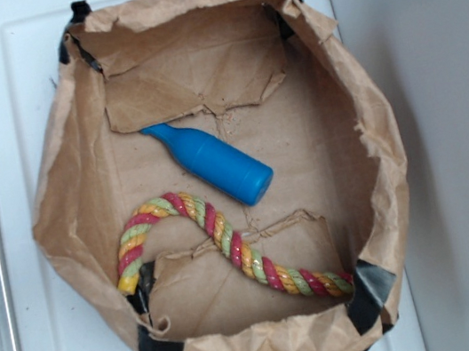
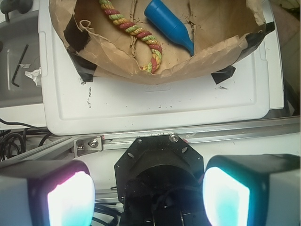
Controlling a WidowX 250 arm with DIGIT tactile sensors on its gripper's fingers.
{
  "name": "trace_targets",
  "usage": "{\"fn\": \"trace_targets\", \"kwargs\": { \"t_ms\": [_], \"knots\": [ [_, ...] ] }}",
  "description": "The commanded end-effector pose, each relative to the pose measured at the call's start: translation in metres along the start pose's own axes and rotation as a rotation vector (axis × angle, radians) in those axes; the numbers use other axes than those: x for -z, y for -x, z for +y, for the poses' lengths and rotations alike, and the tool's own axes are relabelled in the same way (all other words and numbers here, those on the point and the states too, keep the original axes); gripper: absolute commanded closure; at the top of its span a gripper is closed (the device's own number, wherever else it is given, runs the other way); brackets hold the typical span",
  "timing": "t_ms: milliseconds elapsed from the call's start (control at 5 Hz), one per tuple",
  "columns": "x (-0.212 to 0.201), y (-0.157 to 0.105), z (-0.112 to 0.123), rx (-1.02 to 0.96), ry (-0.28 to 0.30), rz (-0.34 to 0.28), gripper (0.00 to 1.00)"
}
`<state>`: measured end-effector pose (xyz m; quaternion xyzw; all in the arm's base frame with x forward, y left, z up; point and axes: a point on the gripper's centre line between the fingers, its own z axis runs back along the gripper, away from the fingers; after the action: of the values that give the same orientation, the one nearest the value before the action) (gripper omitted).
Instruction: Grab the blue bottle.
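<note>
Both jaws wide apart, empty; blue bottle (image 2: pixel 168 23) far off in bag (image 2: pixel 188 61).

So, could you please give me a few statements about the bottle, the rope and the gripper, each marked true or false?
1. The blue bottle lies on its side inside the paper bag. True.
2. The rope is coiled around the bottle. False: it lies beside it.
3. The gripper holds the bottle. False: it is open, outside the bag.
4. Black tape patches the bag. True.
</note>
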<state>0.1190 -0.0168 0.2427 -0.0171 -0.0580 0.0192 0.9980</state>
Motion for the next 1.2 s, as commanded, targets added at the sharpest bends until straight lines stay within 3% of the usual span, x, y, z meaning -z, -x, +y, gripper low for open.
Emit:
{"fn": "trace_targets", "kwargs": {
  "t_ms": [0, 200, 400, 600, 800, 1000],
  "knots": [
    [0.0, 0.0, 0.0, 0.0, 0.0, 0.0, 0.0],
    [0.006, -0.021, -0.007, -0.027, -0.003, 0.021, 0.0],
    [0.015, -0.058, -0.008, -0.054, 0.01, 0.012, 0.0],
    [0.018, -0.078, -0.004, -0.025, 0.021, -0.038, 0.0],
    [0.02, -0.102, 0.001, 0.044, 0.039, -0.085, 0.0],
    [0.039, -0.126, 0.006, 0.301, 0.02, -0.116, 0.0]
  ]
}}
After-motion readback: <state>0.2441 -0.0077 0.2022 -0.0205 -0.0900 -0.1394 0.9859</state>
